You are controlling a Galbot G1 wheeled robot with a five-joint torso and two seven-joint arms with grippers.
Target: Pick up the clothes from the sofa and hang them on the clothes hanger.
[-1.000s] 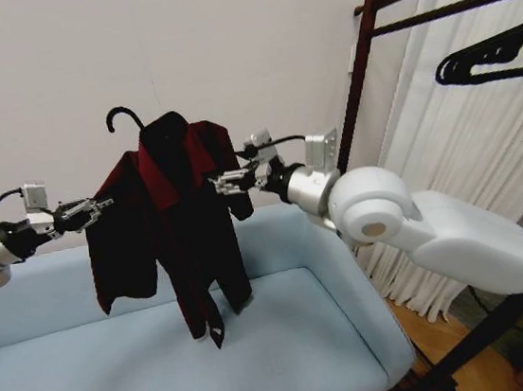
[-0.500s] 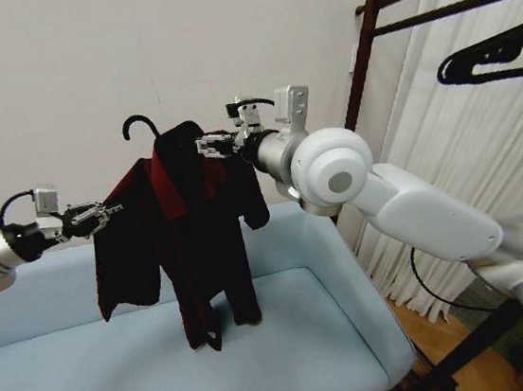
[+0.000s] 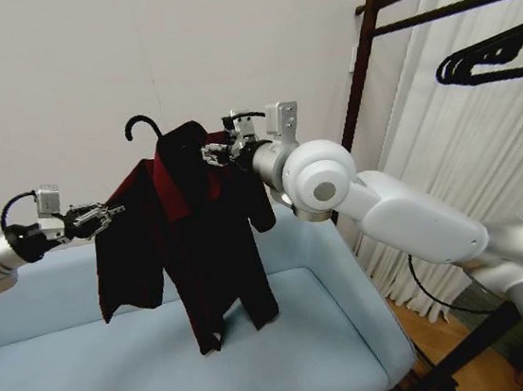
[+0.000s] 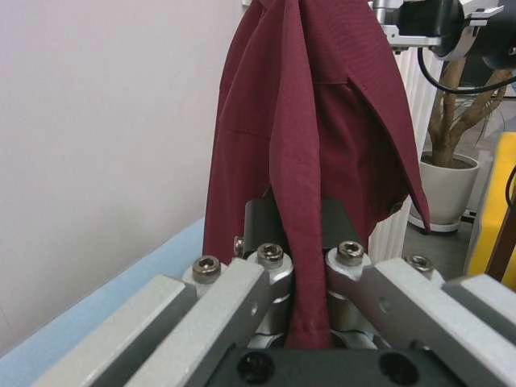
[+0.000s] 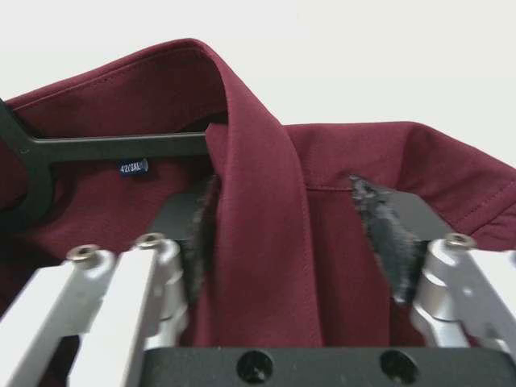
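The dark red shirt (image 3: 197, 251) hangs on a black hanger (image 5: 105, 147), held up in the air above the pale blue sofa (image 3: 104, 386) and well apart from the wooden clothes rack (image 3: 362, 54) on the right. The right gripper (image 3: 210, 153) is closing its jaws around a thick fold of the collar, just beside the hanger's hook. The left gripper (image 3: 106, 214), out to the left, has its jaws pinched tight on a narrow fold at the shirt's edge.
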